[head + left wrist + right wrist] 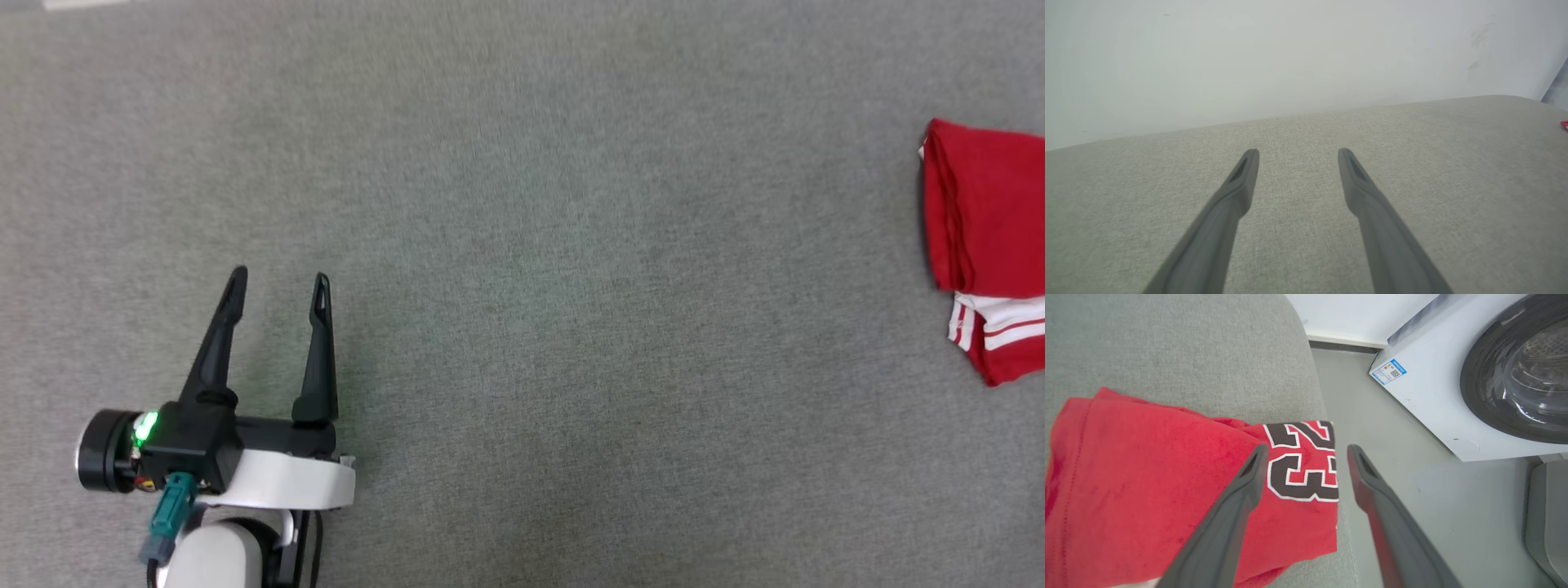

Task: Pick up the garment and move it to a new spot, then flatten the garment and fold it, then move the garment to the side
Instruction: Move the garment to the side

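the garment (988, 212) lies folded at the right edge of the grey fabric-covered counter (522, 245), red fabric with white stripes showing at its near end. in the right wrist view the garment (1147, 465) reaches the counter's edge just short of a rounded corner, and its black, white-outlined lettering (1302, 465) looks like "23". the right gripper (1307, 448) hangs over it, fingers apart, clamping nothing. the left gripper (279, 278) sits near the counter's left edge, well apart from the garment, fingers spread and empty. beside the counter a white washing machine (1433, 400) carries a blue label (1389, 371) with a qr code, its text too small to read.
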Available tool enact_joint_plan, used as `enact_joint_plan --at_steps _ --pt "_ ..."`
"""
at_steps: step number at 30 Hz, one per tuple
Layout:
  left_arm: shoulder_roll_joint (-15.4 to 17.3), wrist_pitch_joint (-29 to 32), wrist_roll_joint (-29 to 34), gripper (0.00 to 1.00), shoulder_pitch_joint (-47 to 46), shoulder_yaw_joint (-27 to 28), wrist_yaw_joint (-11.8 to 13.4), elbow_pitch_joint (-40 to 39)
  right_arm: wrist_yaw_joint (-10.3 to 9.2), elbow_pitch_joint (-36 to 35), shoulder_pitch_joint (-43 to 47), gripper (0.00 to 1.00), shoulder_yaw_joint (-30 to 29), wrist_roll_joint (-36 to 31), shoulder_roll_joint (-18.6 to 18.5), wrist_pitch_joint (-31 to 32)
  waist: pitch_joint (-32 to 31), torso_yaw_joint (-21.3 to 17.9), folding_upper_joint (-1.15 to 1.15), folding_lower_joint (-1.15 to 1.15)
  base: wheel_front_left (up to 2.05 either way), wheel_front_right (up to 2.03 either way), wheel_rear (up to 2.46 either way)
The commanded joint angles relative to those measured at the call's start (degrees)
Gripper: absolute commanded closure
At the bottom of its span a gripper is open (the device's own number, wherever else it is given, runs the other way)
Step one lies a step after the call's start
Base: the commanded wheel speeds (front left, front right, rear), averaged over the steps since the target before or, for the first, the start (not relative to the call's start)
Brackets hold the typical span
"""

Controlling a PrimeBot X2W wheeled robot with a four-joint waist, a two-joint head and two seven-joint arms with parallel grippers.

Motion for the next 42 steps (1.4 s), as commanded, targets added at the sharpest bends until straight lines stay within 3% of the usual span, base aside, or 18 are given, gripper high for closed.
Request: enact_joint_plan --at_steps 1,9,15,20,31,42 --pt "-0.37 -0.13 -0.31 0.0 1.18 -0.03 0.36 0.4 -0.04 -1.19 0.78 0.0 -0.64 -0.29 -0.33 -2.93 -3.98 0.51 0.0 0.0 0.0 0.0 0.0" --pt "-1.53 -0.13 -0.74 0.0 6.33 0.34 1.84 0.93 -0.04 -10.94 3.64 0.0 -0.23 -3.56 2.55 -20.27 -11.86 1.15 0.0 0.0 0.0 0.0 0.0" --pt "-1.9 -0.13 -0.83 0.0 9.74 0.56 2.67 1.18 -0.04 -17.47 7.39 0.0 0.87 -6.35 9.82 -33.02 -16.32 2.38 0.0 0.0 0.0 0.0 0.0" --pt "-2.16 -0.14 -1.01 0.0 11.94 0.04 3.32 1.77 -0.05 -21.72 13.98 0.0 1.63 -6.11 16.15 -40.08 -19.94 4.8 0.0 0.0 0.0 0.0 0.0" --pt "-2.37 -0.13 -1.01 0.0 15.34 -0.17 4.01 3.36 -0.04 -28.85 32.51 0.0 -0.85 -5.82 27.67 -44.05 -24.81 8.21 0.0 0.0 0.0 0.0 0.0" --pt "-2.44 -0.13 -1.52 0.0 16.27 -0.02 3.43 4.85 -0.03 -31.6 44.86 0.0 -3.79 -5.27 33.23 -44.25 -26.19 8.7 0.0 0.0 0.0 0.0 0.0"
